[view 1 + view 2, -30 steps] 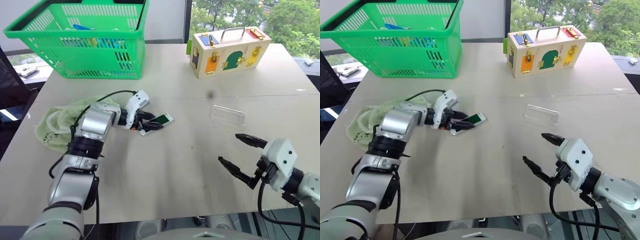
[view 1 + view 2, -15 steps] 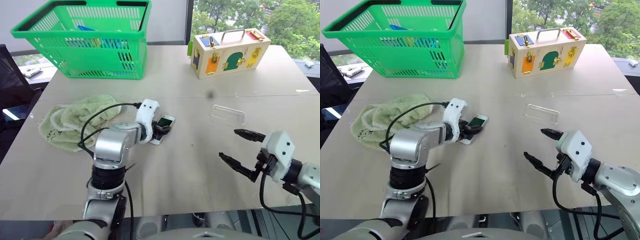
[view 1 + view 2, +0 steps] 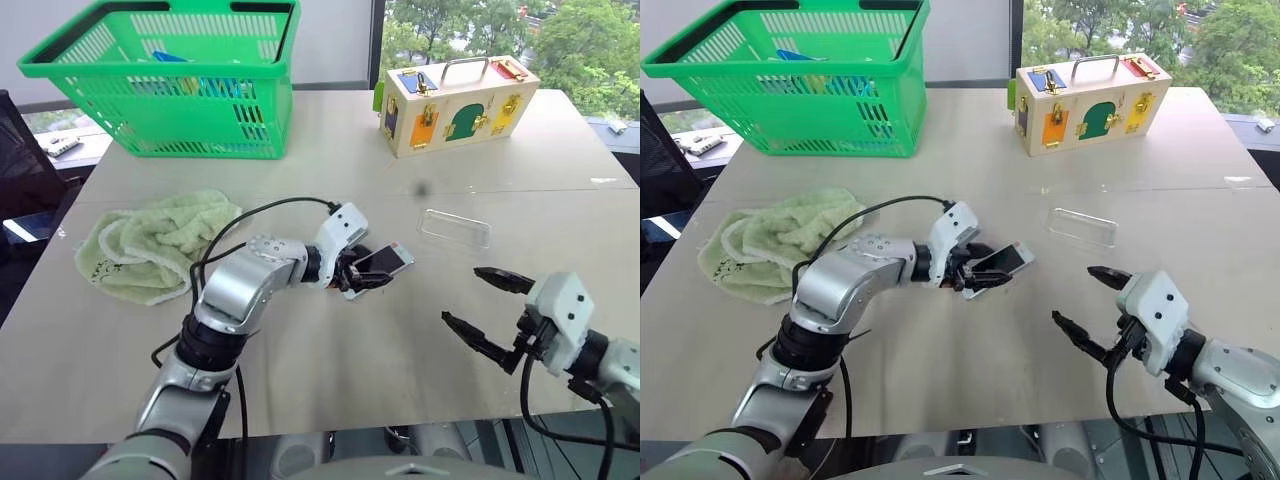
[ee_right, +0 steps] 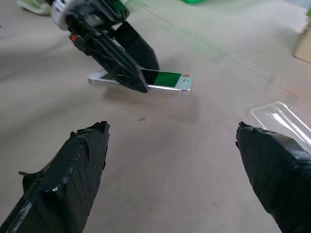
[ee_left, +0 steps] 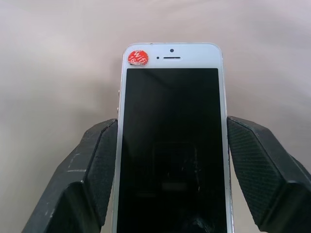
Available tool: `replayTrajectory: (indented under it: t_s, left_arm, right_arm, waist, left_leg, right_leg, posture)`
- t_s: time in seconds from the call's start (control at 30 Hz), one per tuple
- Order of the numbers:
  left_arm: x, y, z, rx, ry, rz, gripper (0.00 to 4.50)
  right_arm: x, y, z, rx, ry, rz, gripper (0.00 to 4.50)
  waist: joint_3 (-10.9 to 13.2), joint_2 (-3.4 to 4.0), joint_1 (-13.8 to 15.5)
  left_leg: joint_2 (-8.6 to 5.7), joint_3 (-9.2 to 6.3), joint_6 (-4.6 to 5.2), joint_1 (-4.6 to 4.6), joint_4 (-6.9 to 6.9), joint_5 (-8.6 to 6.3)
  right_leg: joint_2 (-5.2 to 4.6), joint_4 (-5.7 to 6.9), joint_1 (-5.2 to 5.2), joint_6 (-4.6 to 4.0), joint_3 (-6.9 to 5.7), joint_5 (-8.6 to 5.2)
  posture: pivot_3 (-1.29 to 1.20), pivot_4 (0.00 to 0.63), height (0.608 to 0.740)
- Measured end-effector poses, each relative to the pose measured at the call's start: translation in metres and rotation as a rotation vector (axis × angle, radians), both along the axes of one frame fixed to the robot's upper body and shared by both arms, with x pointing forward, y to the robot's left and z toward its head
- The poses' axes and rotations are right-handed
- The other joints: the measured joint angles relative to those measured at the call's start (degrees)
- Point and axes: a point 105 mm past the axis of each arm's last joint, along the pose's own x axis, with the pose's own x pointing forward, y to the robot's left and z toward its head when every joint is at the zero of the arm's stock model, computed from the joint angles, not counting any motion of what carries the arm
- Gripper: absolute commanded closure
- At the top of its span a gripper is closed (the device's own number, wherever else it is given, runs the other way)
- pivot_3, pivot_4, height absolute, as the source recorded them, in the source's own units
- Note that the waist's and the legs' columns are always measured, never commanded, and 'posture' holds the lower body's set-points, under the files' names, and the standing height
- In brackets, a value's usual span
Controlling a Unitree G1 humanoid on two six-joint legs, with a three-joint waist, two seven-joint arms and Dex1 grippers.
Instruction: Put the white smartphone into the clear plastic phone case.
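My left gripper [image 3: 362, 277] is shut on the white smartphone [image 3: 383, 260], its two black fingers [image 5: 92, 170] pressing the phone's long edges; the phone [image 5: 171, 136] has a black screen and a red sticker by the earpiece and hangs just above the table near the middle. The clear plastic phone case [image 3: 455, 228] lies flat on the table to the right of the phone, apart from it. My right gripper [image 3: 487, 307] stands open, low over the table's front right, with nothing between its fingers [image 4: 73, 170]. The right wrist view shows the phone [image 4: 167, 80] and a corner of the case [image 4: 279, 116].
A green shopping basket [image 3: 160, 75] stands at the back left. A wooden latch box [image 3: 458, 103] with a handle stands at the back right. A light green towel [image 3: 150, 245] lies crumpled at the left. The table's front edge runs below both arms.
My left gripper has carried the phone to the right, away from the towel and closer to the clear case. The right gripper has stayed in place, open.
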Motion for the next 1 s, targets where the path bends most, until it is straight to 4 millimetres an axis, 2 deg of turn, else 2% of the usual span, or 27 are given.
replayTrajectory:
  t_s: [0.13, 0.3, 0.6, 0.77, 0.97, 1.0]
  left_arm:
    - [0.004, -0.025, 0.002, -0.012, -0.113, -0.251, 1.65]
    - [0.006, -0.052, -0.005, -0.047, -0.193, -0.449, 1.65]
    - [-0.006, -0.067, -0.016, -0.001, -0.43, -0.935, 1.65]
    - [-0.006, -0.08, -0.021, 0.06, -0.524, -1.086, 1.65]
    - [-0.005, -0.099, -0.037, 0.138, -0.546, -1.104, 1.65]
    - [-0.004, -0.101, -0.038, 0.136, -0.539, -1.099, 0.63]
  right_arm:
    - [-0.004, -0.017, 0.0, -0.025, 0.007, -0.072, 0.0]
    - [-0.011, -0.026, 0.004, -0.051, 0.001, -0.113, 0.0]
    - [-0.017, -0.032, 0.008, -0.062, 0.002, -0.141, 0.0]
    - [-0.018, -0.034, 0.007, -0.059, 0.024, -0.166, 0.0]
    - [-0.015, -0.035, 0.006, -0.038, 0.057, -0.201, 0.0]
    - [-0.014, -0.035, 0.006, -0.037, 0.06, -0.202, 0.0]
  waist:
    - [-0.01, 0.02, 0.25]
    - [-0.01, 0.01, 0.38]
    - [-0.01, 0.01, 0.48]
    - [0.0, 0.0, 0.78]
    - [0.0, -0.01, 1.19]
    - [-0.01, -0.01, 1.27]
  left_leg:
    - [-0.03, 0.03, 0.01, -0.03, 0.0, 0.0]
    - [-0.04, 0.07, 0.03, -0.09, -0.01, -0.01]
    - [-0.06, 0.06, 0.04, -0.1, 0.02, -0.01]
    - [-0.07, 0.06, 0.12, -0.16, 0.03, -0.06]
    - [-0.09, 0.07, 0.2, -0.18, 0.04, -0.11]
    - [-0.09, 0.05, 0.2, -0.16, 0.05, -0.11]
  right_leg:
    - [-0.01, -0.06, 0.01, 0.0, 0.01, 0.0]
    - [0.01, -0.2, 0.0, 0.02, 0.06, 0.0]
    - [0.04, -0.21, 0.03, 0.01, 0.04, 0.01]
    - [0.04, -0.32, 0.04, 0.04, 0.03, 0.01]
    - [0.03, -0.4, 0.06, 0.09, 0.04, 0.04]
    - [0.02, -0.4, 0.11, 0.1, 0.02, 0.05]
  posture:
    - [0.0, 0.15, 0.74]
    - [0.0, 0.15, 0.74]
    - [0.0, 0.15, 0.74]
    - [0.0, 0.15, 0.74]
    - [0.0, 0.15, 0.74]
    - [0.0, 0.15, 0.74]
